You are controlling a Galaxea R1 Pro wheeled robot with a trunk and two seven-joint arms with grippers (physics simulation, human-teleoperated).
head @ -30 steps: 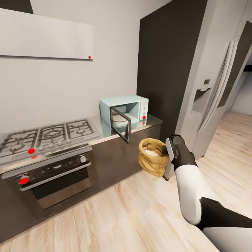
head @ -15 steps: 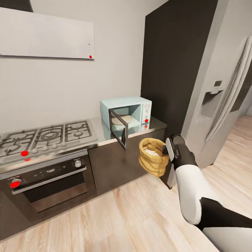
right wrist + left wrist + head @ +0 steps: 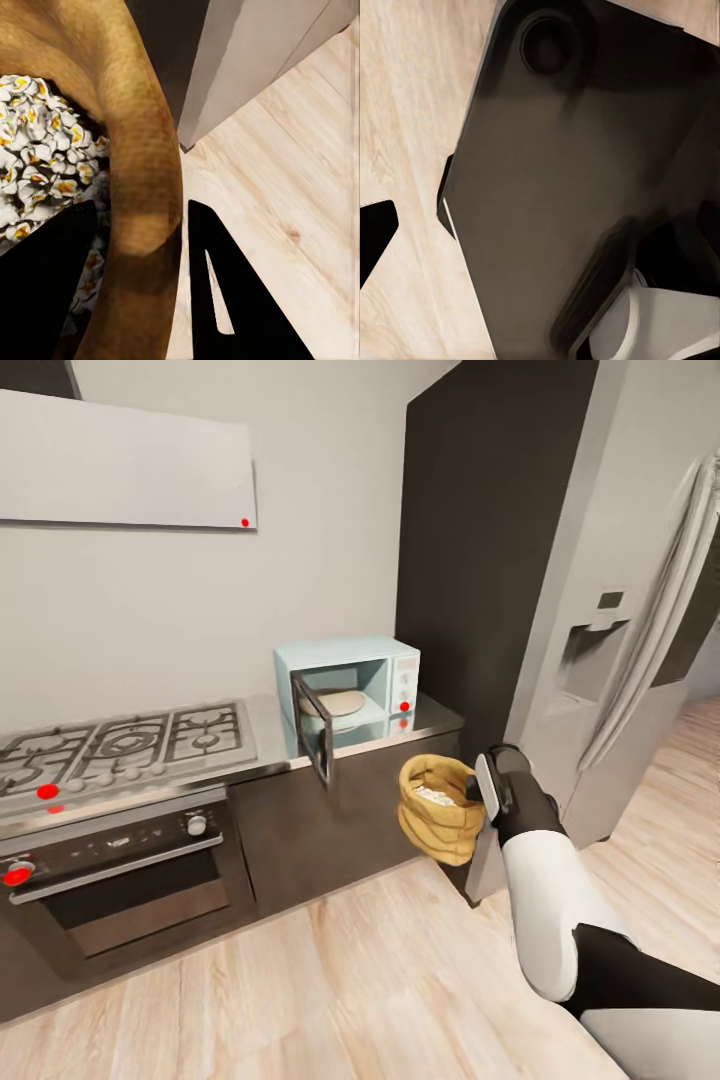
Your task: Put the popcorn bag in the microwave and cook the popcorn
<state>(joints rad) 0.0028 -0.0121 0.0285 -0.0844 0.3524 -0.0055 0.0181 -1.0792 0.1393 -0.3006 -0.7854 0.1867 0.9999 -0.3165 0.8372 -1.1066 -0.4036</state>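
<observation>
My right gripper point(image 3: 478, 784) is shut on the rim of the brown popcorn bag point(image 3: 438, 822), holding it upright in the air in front of the dark cabinets. In the right wrist view its black fingers point(image 3: 232, 300) pinch the bag's rim point(image 3: 146, 157), and whitish popcorn point(image 3: 37, 165) fills the mouth. The pale blue microwave point(image 3: 378, 670) stands on the grey countertop point(image 3: 435, 717), up and to the left of the bag. Its door point(image 3: 312, 740) hangs open toward me. The left wrist view shows my dark body and a black tip at the edge.
A gas hob point(image 3: 120, 740) and a built-in oven point(image 3: 120, 870) sit to the left of the microwave. A tall dark panel point(image 3: 470, 540) and a grey fridge point(image 3: 600, 660) rise on the right. Light wooden floor point(image 3: 350, 980) lies before the cabinets.
The whole view has shifted with my own motion, and the microwave's open door now faces me less squarely. The bag stays in my right gripper, in the same place relative to the arm.
</observation>
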